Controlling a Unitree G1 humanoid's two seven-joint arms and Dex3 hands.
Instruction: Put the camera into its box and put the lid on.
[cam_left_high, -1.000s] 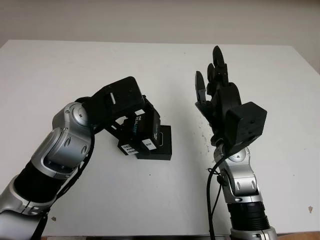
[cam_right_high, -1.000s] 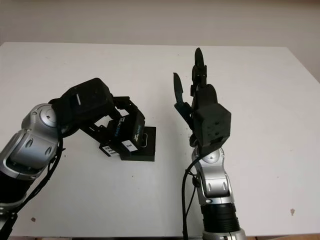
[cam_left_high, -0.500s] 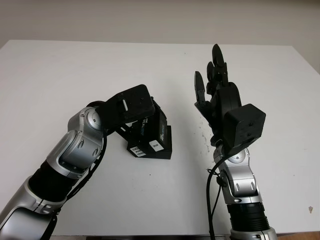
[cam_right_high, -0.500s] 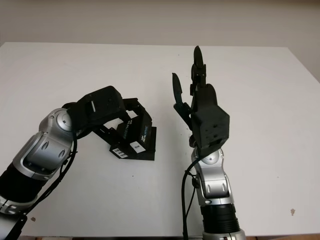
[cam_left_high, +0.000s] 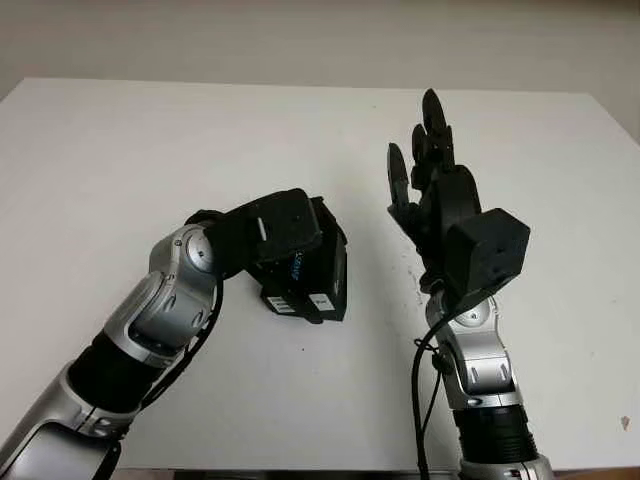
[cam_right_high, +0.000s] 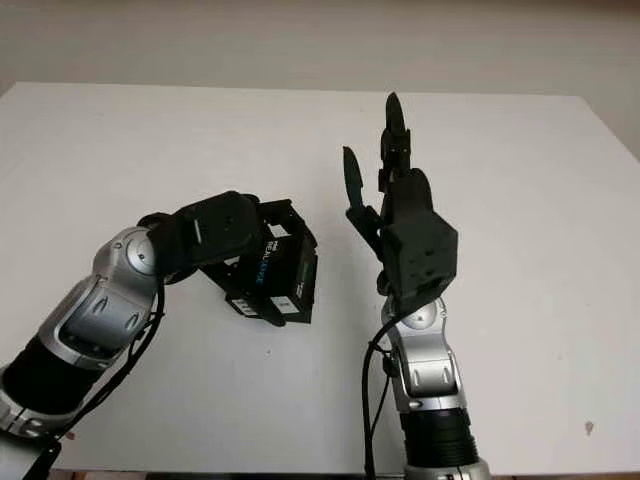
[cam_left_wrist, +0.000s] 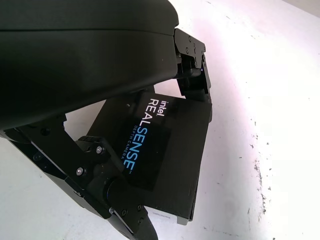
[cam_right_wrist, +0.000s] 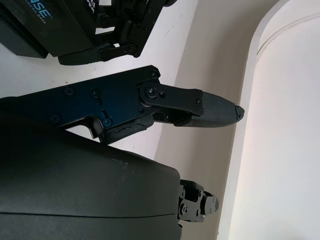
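Lid (cam_left_high: 310, 272) gripped by left hand (cam_left_high: 285, 232), tilted over table (cam_left_high: 150, 150).

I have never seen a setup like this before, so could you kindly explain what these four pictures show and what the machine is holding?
This is a humanoid robot with two silver arms ending in black three-finger hands. Two pictures come from a stereo camera on its head, looking down at a white table. The other two come from small cameras at the wrists, very close to each hand.

The left hand grips a flat black cardboard lid printed "Intel RealSense", holding it tilted over the black box that sits on the table. The fingers clasp its edges in the left wrist view.

The right hand is open, raised upright above the table beside the box, holding nothing.

I cannot tell whether the camera is inside the box.
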